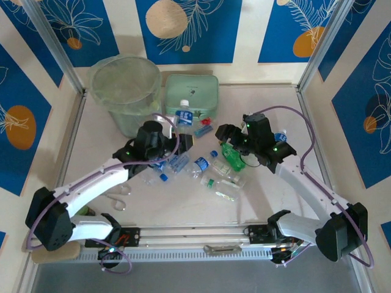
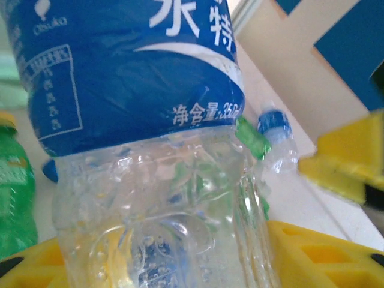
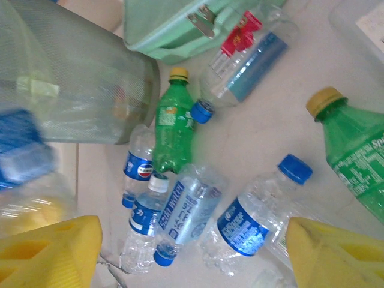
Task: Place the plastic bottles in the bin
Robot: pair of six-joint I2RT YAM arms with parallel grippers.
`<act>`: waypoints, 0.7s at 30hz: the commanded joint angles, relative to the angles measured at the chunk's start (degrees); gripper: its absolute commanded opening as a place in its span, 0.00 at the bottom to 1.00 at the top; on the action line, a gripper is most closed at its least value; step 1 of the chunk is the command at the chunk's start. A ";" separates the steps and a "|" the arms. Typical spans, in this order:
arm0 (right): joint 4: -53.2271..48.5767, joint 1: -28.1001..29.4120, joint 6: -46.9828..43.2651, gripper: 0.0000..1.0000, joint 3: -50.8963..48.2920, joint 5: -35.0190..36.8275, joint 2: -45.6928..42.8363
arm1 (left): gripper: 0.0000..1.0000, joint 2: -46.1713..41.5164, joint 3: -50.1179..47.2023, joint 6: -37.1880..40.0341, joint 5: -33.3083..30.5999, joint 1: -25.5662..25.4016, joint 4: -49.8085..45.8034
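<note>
Top external: left gripper (image 1: 164,148) high over the plastic bottles (image 1: 208,171) strewn across the pale table (image 1: 275,201), near the bin (image 1: 125,91). Right gripper (image 1: 231,139) is above a green bottle (image 1: 233,157). Blue patterned walls (image 1: 189,27) enclose the table.

Left wrist: a blue-labelled bottle (image 2: 138,90) fills the gap between the yellow fingers (image 2: 324,252); it is clamped.

Right wrist: jaws spread wide, with a blue-capped bottle (image 3: 252,222) lying between them on the table.
</note>
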 commanded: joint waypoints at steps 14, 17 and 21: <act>0.67 2.45 0.84 0.81 1.24 0.10 3.50 | 0.51 0.52 24.80 18.27 -8.11 18.77 -15.64; 0.24 2.52 0.78 0.82 1.20 0.49 3.10 | 0.51 3.29 27.57 20.62 -9.94 22.18 -15.79; 0.05 2.54 0.79 0.82 0.72 0.84 2.73 | 0.51 8.18 30.39 20.83 -9.64 27.12 -13.32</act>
